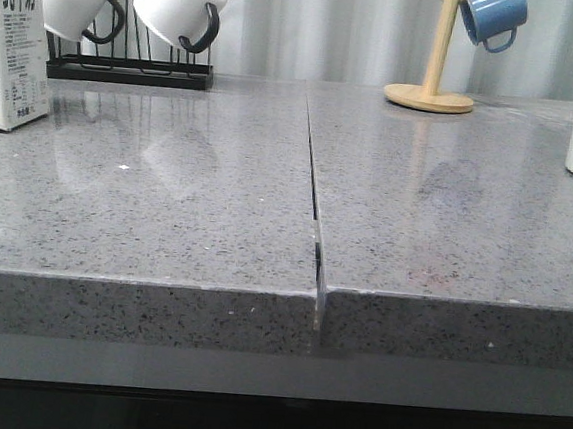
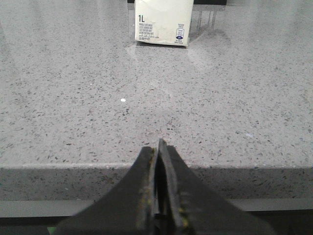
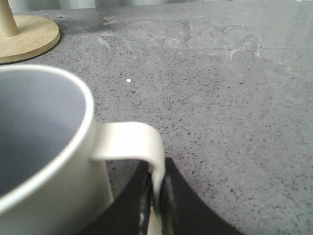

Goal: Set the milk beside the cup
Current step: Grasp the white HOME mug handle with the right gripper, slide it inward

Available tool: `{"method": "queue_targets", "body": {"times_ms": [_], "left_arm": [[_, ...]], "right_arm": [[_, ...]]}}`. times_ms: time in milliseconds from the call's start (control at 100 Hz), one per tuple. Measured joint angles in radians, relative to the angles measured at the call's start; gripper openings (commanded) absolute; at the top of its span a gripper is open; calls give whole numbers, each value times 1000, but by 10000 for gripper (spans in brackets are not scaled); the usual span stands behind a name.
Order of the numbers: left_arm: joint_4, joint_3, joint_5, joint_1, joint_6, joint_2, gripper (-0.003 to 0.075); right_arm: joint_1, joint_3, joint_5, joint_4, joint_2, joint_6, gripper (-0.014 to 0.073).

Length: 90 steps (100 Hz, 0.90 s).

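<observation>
We are pinching the cup (image 3: 44, 161) handle in our right gripper (image 3: 155, 205); our left gripper (image 2: 159, 196), closed and empty, is facing the milk (image 2: 164, 22), untouched at the bench's (image 1: 166, 214) far left edge, well apart.

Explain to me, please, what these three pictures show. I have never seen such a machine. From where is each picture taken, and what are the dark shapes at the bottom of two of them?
This is a robot with two arms; each ends in a two-fingered gripper. The front view looks forward over the grey speckled stone countertop. The other two pictures come from cameras on the wrists, so the dark shapes are the grippers themselves.

The left gripper is shut on nothing; ahead of it stands the tall white milk carton with small print, which is also at the far left in the front view. The right gripper is shut on the handle of the large white ceramic mug, at the far right of the front view.

At the back are two white mugs with black handles on a black wire rack, and a blue mug on a wooden stand.
</observation>
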Motion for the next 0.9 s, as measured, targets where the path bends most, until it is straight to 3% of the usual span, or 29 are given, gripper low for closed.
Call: {"method": "queue_targets", "body": {"times_ms": [180, 440, 670, 900], "left_arm": [[0, 0, 0, 0, 0, 0, -21], [0, 0, 0, 0, 0, 0, -21], [0, 0, 0, 0, 0, 0, -21], [0, 0, 0, 0, 0, 0, -20]], "right_arm": [[71, -5, 51, 2, -27, 2, -67], [309, -87, 184, 0, -74, 18, -67], [487, -129, 198, 19, -51, 56, -67], [589, -153, 140, 72, 42, 61, -67]]}}
